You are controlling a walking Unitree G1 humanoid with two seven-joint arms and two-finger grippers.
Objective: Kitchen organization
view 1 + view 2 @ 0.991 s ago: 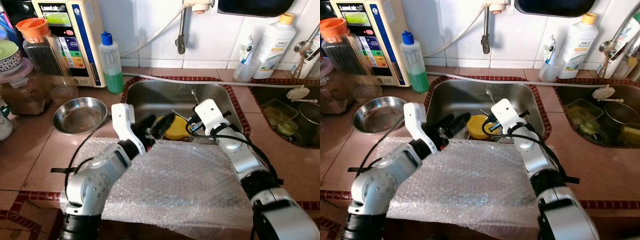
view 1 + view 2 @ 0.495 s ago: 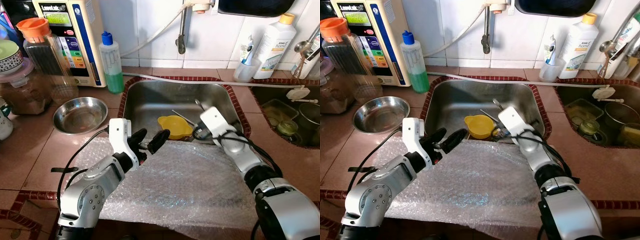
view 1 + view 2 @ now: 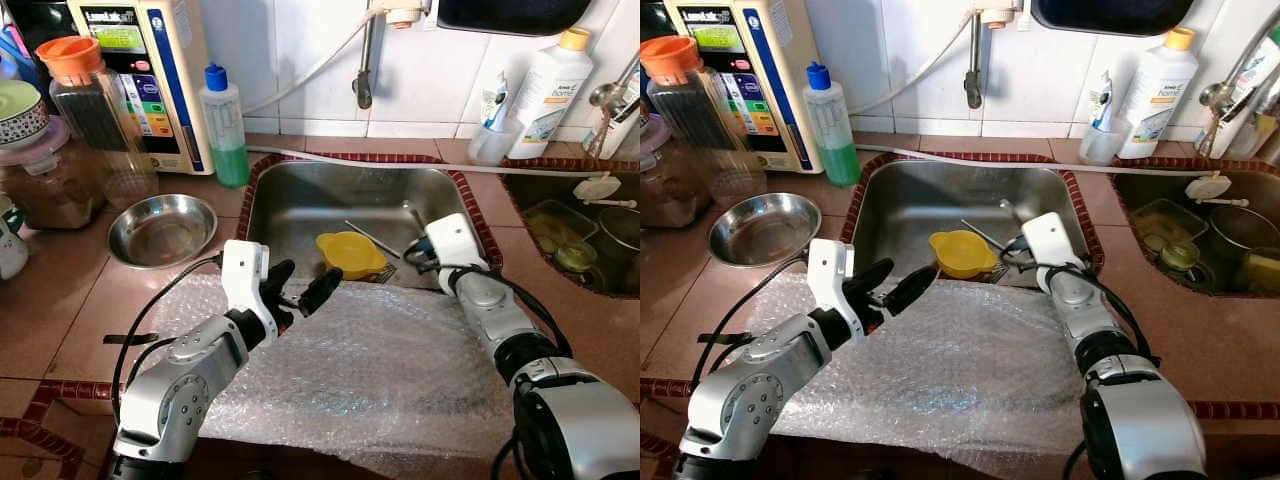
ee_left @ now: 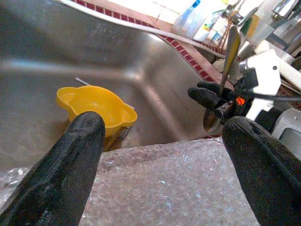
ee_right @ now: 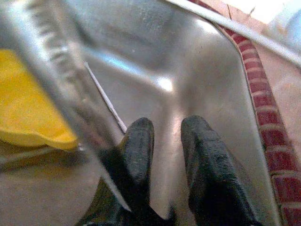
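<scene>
Up close, right pincer pinches a spoon over the sink.

Spoon: blurred by closeness in the right wrist view and cut by the picture's upper corner; whether the black fingers clamp it cannot be told. Yellow bowl: partly covered by the spoon and cut at the edge. Bubble wrap: its near edge runs off the counter's front (extent unseen). Dark object above the sink: cropped by the top edge, unidentifiable.
</scene>
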